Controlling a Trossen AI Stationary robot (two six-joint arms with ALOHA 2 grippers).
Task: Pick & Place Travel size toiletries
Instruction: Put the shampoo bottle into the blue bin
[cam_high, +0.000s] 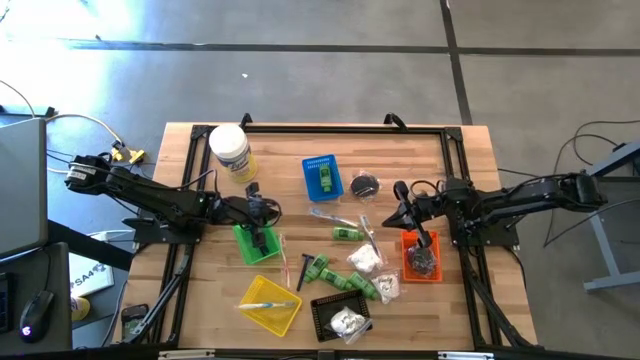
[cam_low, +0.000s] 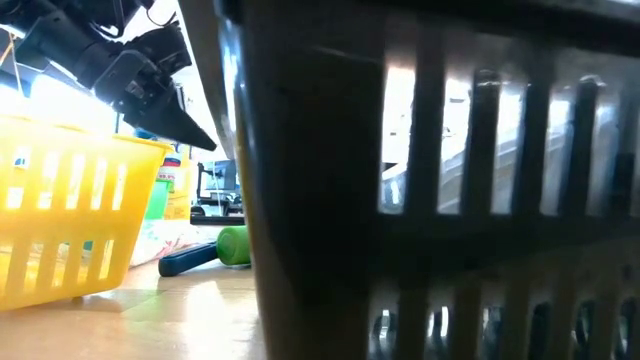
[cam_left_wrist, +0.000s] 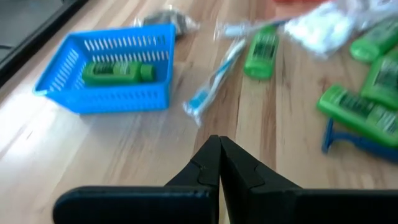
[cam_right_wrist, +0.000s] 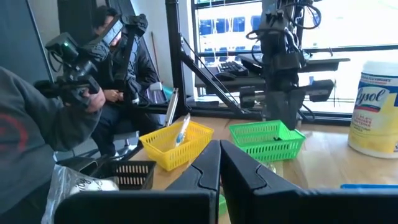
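With both hands pinched empty, the left hand (cam_left_wrist: 219, 149) faces a light, slippery green bottle (cam_left_wrist: 261, 51) at 12 o'clock, best gripped mid-body.

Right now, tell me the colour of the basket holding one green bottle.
Blue, clearest in the left wrist view.

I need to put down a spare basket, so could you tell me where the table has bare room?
Bare wood lies along the far edge between the white jar and the blue basket, and right of the orange basket. The middle, from green bottles to black basket, is crowded.
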